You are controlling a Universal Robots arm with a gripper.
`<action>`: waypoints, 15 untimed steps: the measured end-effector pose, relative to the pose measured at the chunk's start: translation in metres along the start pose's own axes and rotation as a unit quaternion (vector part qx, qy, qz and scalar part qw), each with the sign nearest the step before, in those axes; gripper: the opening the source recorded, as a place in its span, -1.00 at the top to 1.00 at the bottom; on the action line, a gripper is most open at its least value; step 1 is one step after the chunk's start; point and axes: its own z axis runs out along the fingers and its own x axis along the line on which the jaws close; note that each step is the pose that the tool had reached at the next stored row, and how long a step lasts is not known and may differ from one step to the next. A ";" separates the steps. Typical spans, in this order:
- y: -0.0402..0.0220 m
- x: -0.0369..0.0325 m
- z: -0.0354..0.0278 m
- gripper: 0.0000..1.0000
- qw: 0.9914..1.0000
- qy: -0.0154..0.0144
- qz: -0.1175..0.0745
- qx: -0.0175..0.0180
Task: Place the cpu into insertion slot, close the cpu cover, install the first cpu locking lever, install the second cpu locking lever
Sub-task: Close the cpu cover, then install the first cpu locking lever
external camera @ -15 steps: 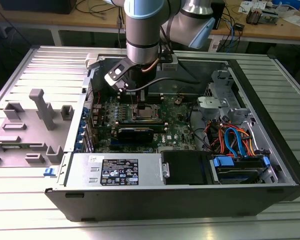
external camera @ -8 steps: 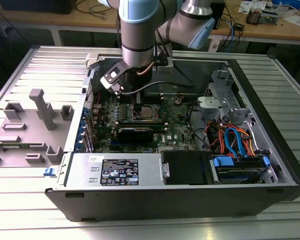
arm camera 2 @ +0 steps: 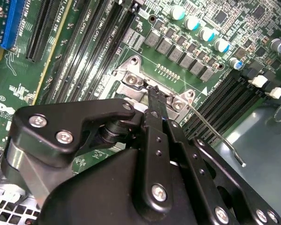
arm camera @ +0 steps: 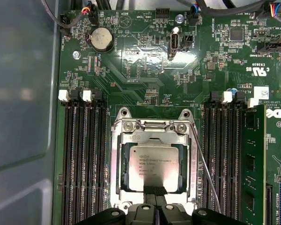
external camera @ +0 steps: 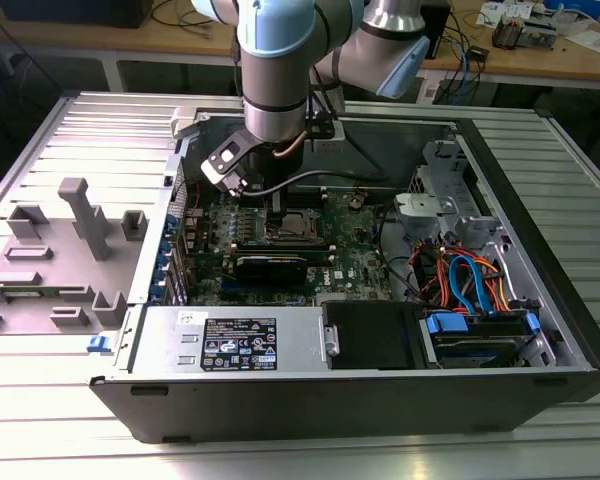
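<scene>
Silver-grey chip (arm camera: 152, 161) lies flat just ahead of the tips of the gripper (arm camera: 155, 190), framed by the metal cover (arm camera: 116, 159) lowered over it — jaws pinched narrow, holding nothing, sit at the cover's near edge, seemingly pressing it flat, while a wire lever (arm camera: 203, 164) angles loose beside them.

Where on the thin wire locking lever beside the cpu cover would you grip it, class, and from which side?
Probably at the locking lever's free bent tip, coming from above and closing across the wire. The rod is thin and straight, its other end sits pinned near the cpu cover's corner, and the tip slants clear of the cover beside the memory slots, leaving room around it.
</scene>
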 end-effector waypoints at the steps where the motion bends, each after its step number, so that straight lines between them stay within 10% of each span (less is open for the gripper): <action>1: 0.0000 0.0000 -0.0014 0.79 1.000 0.000 0.000 0.000; 5: 0.0005 -0.0001 -0.0038 0.79 1.000 -0.001 0.000 0.000; 10: 0.0195 -0.0007 -0.0034 0.79 1.000 -0.001 0.000 0.000; 15: 0.0239 -0.0008 -0.0033 0.79 1.000 -0.001 0.000 0.000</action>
